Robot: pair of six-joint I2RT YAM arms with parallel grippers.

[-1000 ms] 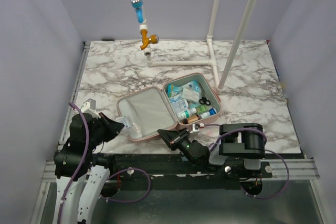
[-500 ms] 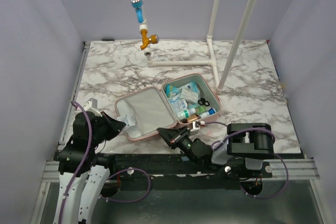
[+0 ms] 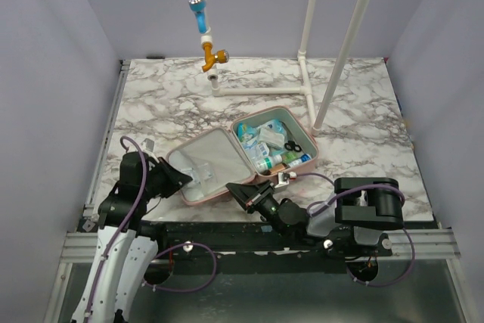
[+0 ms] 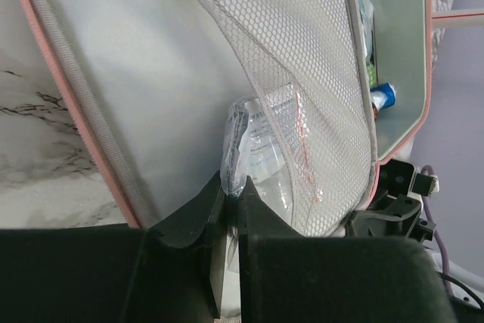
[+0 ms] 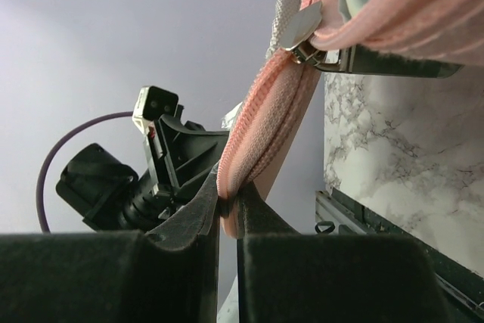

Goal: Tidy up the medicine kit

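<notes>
**Open medicine kit (image 3: 214, 154) near the front of the table (image 3: 363, 138), each gripper pinching something.**

The kit lies open, with its grey lid half held up off the table on the left and its filled half on the right. It looks light and soft-walled, so it would probably sag if lifted by one side. The padded zip rim (image 5: 261, 122) seems the firmest place to hold it. The right gripper (image 5: 229, 200) is pressed together on the near rim. The left gripper (image 4: 231, 191) pinches a clear packet (image 4: 265, 158) at the lid's mesh pocket (image 4: 302, 58); the packet looks thin, slippery and easily crumpled. There is open marble on both sides. A white pipe frame (image 3: 306, 90) stands just behind the filled half, and the table's front edge is close.
</notes>
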